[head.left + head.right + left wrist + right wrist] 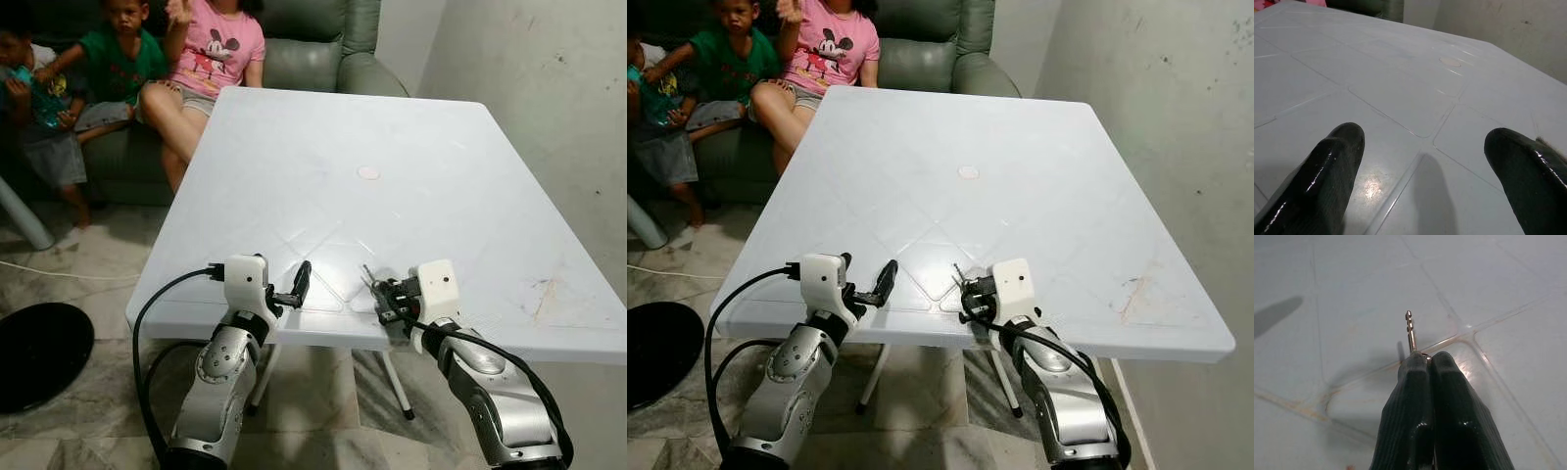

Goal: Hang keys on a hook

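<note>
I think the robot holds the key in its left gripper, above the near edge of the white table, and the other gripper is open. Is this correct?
Not quite: the key is pinched in the right gripper, as the right wrist view shows. The left gripper is the open one, holding nothing. Both are above the near edge of the white table.

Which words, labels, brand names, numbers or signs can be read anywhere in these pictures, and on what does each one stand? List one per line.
No readable text anywhere.
Pink shirt of a person on the sofa: a cartoon mouse print, no letters legible.
White table: bare, with only a plain round cap, unmarked.
Left gripper and right gripper housings: white, no visible label.
Key in the right gripper: no marking legible.
</note>
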Controlling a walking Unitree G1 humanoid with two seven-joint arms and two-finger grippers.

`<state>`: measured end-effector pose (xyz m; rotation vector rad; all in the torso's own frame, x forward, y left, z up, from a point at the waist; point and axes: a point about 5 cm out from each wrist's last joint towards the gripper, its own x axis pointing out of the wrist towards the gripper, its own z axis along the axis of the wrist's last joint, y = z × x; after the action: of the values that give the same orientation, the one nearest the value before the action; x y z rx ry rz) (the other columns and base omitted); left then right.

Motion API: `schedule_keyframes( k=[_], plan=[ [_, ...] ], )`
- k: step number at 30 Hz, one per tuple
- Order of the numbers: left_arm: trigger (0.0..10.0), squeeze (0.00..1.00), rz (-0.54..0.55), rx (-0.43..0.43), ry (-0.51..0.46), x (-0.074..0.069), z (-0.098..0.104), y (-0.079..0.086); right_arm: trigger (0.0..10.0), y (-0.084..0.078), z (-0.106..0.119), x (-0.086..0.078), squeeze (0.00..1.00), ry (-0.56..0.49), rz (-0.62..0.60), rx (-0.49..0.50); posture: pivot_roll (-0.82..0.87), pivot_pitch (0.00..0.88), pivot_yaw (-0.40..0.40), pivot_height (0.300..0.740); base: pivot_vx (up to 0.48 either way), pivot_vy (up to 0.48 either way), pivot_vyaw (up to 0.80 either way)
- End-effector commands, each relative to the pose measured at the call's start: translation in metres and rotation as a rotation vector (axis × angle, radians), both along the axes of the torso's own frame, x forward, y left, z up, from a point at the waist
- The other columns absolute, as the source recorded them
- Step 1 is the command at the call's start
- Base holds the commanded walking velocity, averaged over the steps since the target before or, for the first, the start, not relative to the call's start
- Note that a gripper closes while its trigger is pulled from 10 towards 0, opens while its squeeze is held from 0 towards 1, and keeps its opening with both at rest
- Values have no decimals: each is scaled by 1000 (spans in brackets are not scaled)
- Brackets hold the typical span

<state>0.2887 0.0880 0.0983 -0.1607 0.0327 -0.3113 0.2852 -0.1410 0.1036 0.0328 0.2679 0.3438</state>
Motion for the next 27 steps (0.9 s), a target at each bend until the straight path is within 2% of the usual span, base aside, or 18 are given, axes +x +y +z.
schedule_keyframes(
  k=[1,2,3,6,8,11,12,13,14,15,16,17,18,21,23,25,27],
  plan=[
    [10000,0,3,-11,-16,2,6,-3,1176,-5,12,7,0,-56,-46,60,27,78,-85,732,0,0,0],
    [10000,0,3,-11,-16,2,6,-3,1176,-5,12,7,0,-56,-46,60,27,78,-85,732,0,0,0],
    [10000,0,5,-12,-19,3,7,-3,10000,-7,23,12,0,-115,-48,176,29,77,-86,732,0,0,0],
    [10000,0,7,-14,-20,3,7,-3,10000,-8,37,14,0,-204,-37,254,30,74,-86,732,0,0,0],
    [10000,0,8,-17,-19,3,7,-3,10000,-10,50,15,0,-262,-40,375,30,74,-86,732,0,0,0],
    [10000,0,10,-20,-19,3,7,-3,10000,-13,59,16,0,-281,-30,518,32,67,-87,732,0,0,0],
    [10000,0,10,-21,-19,4,7,-3,10000,-13,59,16,0,-280,-22,517,32,67,-87,732,0,0,0],
    [10000,0,10,-20,-21,4,8,-3,10000,-11,57,15,0,-287,9,449,32,67,-87,732,0,0,0],
    [10000,0,10,-20,-22,4,8,-3,10000,-9,54,15,0,-303,29,333,32,67,-87,732,0,0,0],
    [10000,0,10,-20,-22,4,8,-3,10000,-9,54,15,0,-303,29,333,32,67,-87,732,0,0,0],
    [10000,0,12,-21,-24,5,9,-3,10000,-7,42,16,0,-363,69,-80,32,67,-87,732,0,0,0],
    [10000,0,13,-21,-24,5,9,-3,10000,-7,38,16,0,-383,91,-192,34,62,-89,732,0,0,0],
    [10000,0,13,-21,-24,5,9,-3,10000,-7,38,16,0,-383,91,-192,34,62,-89,732,0,0,0],
    [10000,0,13,-21,-26,5,9,-3,10000,-3,34,14,0,-463,193,-441,33,57,-88,732,0,0,0],
    [10000,0,11,-19,-26,5,8,-3,10000,-1,36,14,0,-490,221,-498,32,55,-87,732,0,0,0],
    [10000,0,10,-18,-26,5,8,-3,10000,-1,38,14,0,-504,221,-506,32,54,-87,732,0,0,0],
    [10000,0,5,-7,-32,5,9,-3,10000,1,36,14,0,-536,253,-580,32,51,-87,732,0,0,0]
  ],
)
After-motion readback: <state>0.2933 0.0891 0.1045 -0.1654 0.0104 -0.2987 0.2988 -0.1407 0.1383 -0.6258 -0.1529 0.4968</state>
